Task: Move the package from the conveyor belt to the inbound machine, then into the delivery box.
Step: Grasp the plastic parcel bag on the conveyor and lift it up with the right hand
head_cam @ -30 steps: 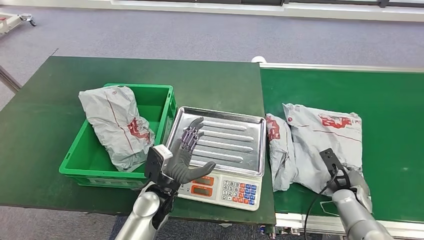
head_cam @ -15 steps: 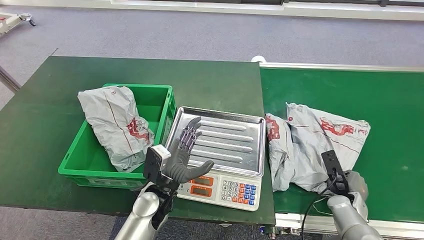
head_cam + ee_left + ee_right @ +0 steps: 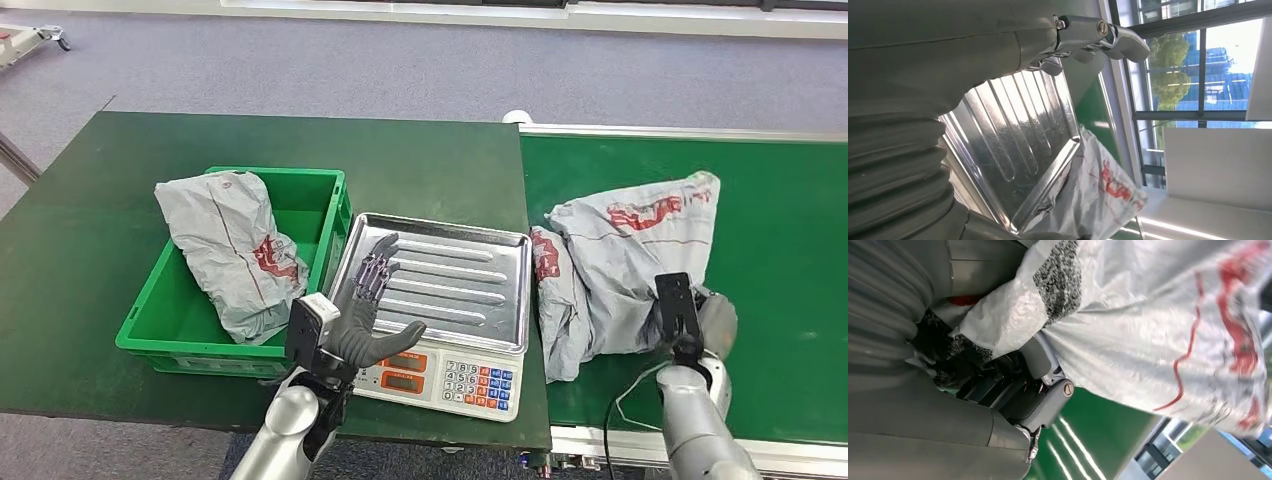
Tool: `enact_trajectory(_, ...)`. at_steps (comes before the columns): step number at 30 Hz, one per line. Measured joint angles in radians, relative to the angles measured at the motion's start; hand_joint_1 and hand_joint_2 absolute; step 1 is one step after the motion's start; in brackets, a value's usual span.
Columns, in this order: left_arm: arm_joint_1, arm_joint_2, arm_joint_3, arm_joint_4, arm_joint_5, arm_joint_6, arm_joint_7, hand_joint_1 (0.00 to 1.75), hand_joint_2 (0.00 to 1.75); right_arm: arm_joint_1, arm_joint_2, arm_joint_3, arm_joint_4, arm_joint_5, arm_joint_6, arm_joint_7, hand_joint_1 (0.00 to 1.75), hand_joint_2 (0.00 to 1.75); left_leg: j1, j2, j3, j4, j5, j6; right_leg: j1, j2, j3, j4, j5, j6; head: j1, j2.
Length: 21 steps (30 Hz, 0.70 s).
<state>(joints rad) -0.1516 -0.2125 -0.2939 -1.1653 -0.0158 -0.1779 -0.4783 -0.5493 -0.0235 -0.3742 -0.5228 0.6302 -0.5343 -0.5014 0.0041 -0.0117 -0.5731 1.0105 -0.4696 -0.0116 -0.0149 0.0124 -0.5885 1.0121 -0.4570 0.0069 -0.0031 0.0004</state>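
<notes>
1. right hand (image 3: 712, 325) sits at the lower right of the head view, fingers clamped on the lower edge of the grey courier package (image 3: 630, 255); the right wrist view has the plastic bunched against the palm (image 3: 998, 385), so it's a real grasp
2. big change from a second ago: that package was lying flat on the green conveyor belt (image 3: 790, 220), now its far end is tipped up toward the upper right of the frame, red logo riding high near the top; half a second ago it was only starting to peel off the belt
3. a second grey package (image 3: 552, 300) lies just left of the lifted one, right against the belt's left edge; looks like it hasn't budged
4. left hand (image 3: 365, 305) hangs in the lower centre, fingers spread and holding nothing, over the near-left corner of the scale's steel tray (image 3: 470, 290); basically the same pose as before, maybe a hair lower
5. the scale (image 3: 450, 378) with its keypad sits between the belt and the green crate (image 3: 170, 335)
6. crate at centre left holds one grey package (image 3: 230, 250), leaning on its far-left corner; same spot as earlier
</notes>
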Motion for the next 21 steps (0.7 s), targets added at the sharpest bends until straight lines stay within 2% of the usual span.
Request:
enact_trajectory(5, 0.013, 0.0, 0.006, -0.013, -0.012, 0.004, -0.003, 0.0, 1.75, 0.046, 0.051, 0.097, -0.26, -0.039, 0.04, 0.052, 1.75, 1.75, 0.0, 0.0, -0.001, 0.0, 0.0, 0.0, 0.0, 0.0, -0.001, 0.0, 0.0, 0.0, 0.0, 0.0)
enact_trajectory(10, 0.019, 0.0, 0.013, -0.022, -0.018, 0.012, -0.004, 0.0, 1.75, 0.081, 0.077, 0.175, -0.423, -0.062, 0.049, 0.055, 1.75, 1.75, 0.0, -0.001, -0.002, 0.0, 0.0, 0.0, 0.0, 0.0, -0.002, 0.0, 0.0, 0.0, 0.0, 0.0)
enact_trajectory(21, 0.025, 0.0, 0.022, -0.026, -0.018, 0.013, -0.004, 0.0, 1.75, 0.11, 0.096, 0.226, -0.539, -0.065, 0.052, 0.055, 1.75, 1.75, 0.0, -0.001, -0.002, 0.0, 0.001, 0.0, 0.0, -0.001, -0.002, 0.0, 0.0, 0.0, 0.0, 0.0)
